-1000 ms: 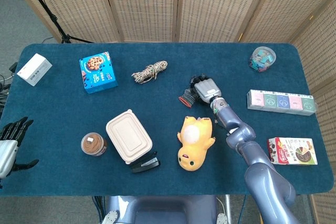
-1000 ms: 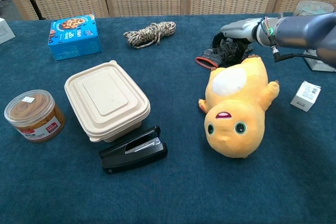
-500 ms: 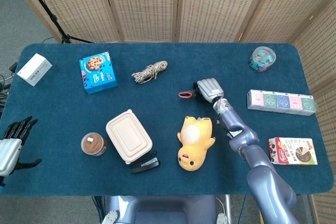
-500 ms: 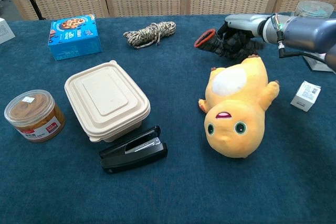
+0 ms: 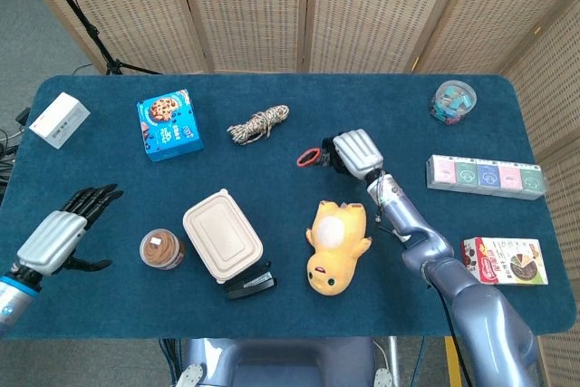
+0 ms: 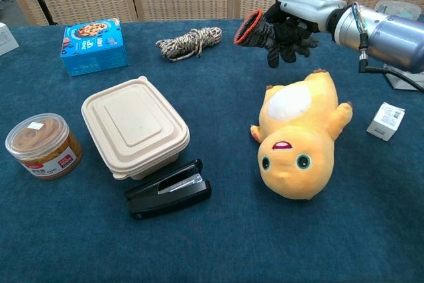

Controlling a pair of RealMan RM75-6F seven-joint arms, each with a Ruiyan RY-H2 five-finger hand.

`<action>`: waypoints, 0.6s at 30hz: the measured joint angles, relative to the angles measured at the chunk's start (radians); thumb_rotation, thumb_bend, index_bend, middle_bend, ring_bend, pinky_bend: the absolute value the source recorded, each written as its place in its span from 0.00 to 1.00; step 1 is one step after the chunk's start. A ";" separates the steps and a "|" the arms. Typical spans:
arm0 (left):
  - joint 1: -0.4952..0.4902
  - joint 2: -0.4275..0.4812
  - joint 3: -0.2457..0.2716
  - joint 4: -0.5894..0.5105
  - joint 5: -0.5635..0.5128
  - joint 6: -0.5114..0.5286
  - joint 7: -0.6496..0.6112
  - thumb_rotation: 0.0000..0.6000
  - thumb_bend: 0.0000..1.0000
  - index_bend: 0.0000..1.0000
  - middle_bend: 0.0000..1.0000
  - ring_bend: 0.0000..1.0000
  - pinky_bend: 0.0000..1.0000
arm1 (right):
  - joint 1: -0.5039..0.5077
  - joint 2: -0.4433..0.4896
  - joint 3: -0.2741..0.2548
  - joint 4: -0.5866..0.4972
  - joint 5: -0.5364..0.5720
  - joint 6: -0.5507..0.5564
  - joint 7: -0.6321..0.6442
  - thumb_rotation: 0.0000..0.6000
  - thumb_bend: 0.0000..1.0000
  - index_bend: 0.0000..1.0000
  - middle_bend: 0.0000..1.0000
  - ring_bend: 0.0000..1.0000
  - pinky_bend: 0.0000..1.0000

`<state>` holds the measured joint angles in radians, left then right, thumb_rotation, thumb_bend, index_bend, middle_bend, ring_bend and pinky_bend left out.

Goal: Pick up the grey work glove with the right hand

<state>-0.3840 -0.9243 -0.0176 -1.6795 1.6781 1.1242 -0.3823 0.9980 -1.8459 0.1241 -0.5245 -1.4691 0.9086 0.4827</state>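
Note:
The grey work glove [image 6: 268, 32] with its orange cuff [image 5: 308, 158] hangs above the blue table, clear of the cloth. My right hand [image 5: 356, 152] grips it from above, and in the chest view the right hand [image 6: 306, 6] sits over the glove's dangling dark fingers. In the head view most of the glove is hidden under that hand. My left hand [image 5: 63, 234] is at the table's near left, fingers spread, holding nothing.
A yellow plush toy [image 5: 335, 246] lies just below the lifted glove. A rope coil [image 5: 258, 123], a blue cookie box [image 5: 169, 124], a beige lidded container [image 5: 222, 234], a black stapler [image 5: 251, 281] and a snack jar [image 5: 160, 248] lie to the left. Boxes [image 5: 487, 175] sit right.
My right hand has raised the glove off the table, higher and a little leftward. My left hand has come further into view over the table's left edge.

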 measured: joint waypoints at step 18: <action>-0.293 0.017 0.045 -0.014 0.173 -0.149 -0.472 1.00 0.00 0.00 0.00 0.00 0.00 | -0.103 0.037 0.157 -0.546 0.182 0.244 -0.799 1.00 0.65 0.55 0.57 0.52 0.56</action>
<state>-0.6771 -0.9068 0.0272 -1.6931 1.8508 0.9747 -0.8543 0.8954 -1.8091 0.2813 -1.0703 -1.2871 1.1527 -0.3165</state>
